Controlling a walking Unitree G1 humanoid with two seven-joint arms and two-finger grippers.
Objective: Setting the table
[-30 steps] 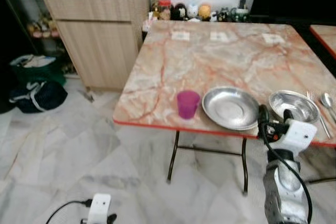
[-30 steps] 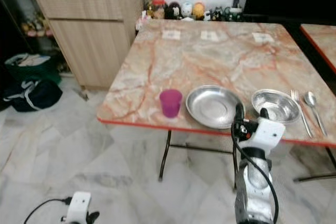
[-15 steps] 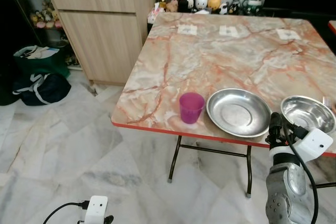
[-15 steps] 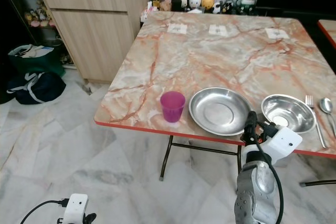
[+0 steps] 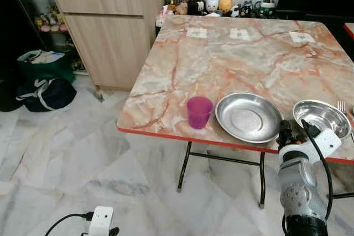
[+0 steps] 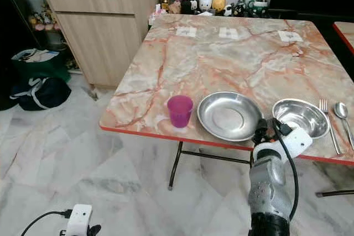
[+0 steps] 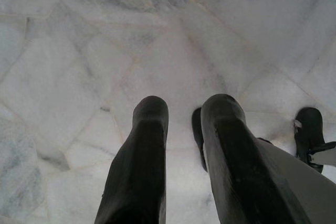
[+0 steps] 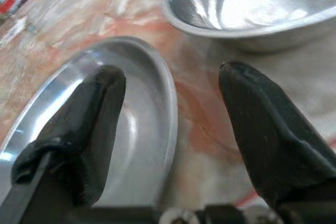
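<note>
Spread wide, the right gripper (image 8: 170, 103) hovers at the near table (image 6: 232, 59) edge, between the steel plate (image 6: 229, 115) and steel bowl (image 6: 300, 118). Left of the plate stands a purple cup (image 6: 180, 110); fork (image 6: 327, 117) and spoon (image 6: 343, 115) lie far right. Its silver arm rises upright from below. Down by the floor, the left gripper (image 7: 184, 129) hangs nearly closed, empty.

Both eye views look forward and down from head height onto the table (image 5: 232, 53), standing off its near red edge; they share the whole tabletop and floor. The right wrist view sits very close above the table's near edge, facing the plate (image 8: 136, 129). The left wrist view faces the floor (image 7: 105, 51) beside a table leg.
</note>
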